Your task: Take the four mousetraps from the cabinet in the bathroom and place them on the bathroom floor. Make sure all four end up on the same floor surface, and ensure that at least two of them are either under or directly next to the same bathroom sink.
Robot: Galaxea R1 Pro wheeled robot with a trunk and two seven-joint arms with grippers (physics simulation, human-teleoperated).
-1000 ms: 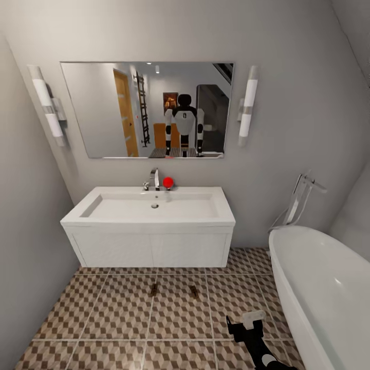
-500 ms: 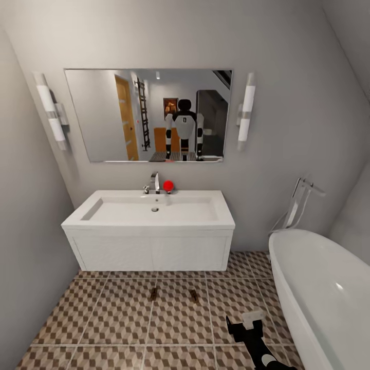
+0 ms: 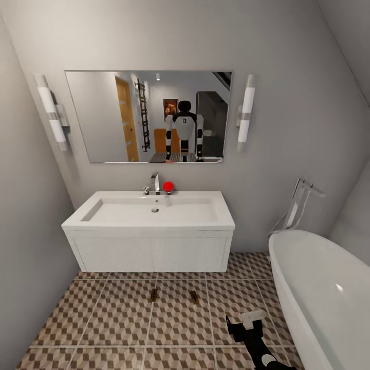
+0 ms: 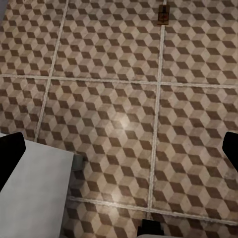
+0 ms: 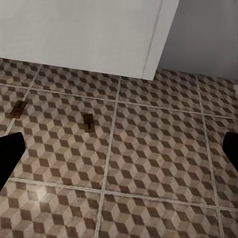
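Bathroom floor: matt tiles printed with a brown-and-beige cube pattern, pale grout between.
Mousetraps, two, and: brown wood with dark metal fittings.
Sink: smooth white, satin finish; cabinet front below finely textured white.
Tap: polished chrome.
Bathtub: glossy white with highlights.
Mirror: reflective glass.
Walls: matt grey paint.
Right gripper: black and white, plastic-looking.

Sink on back wall, mirror above it, tub to its right. Two mousetraps on floor just in front of sink, side by side, apart. Right claw over floor between traps & tub.
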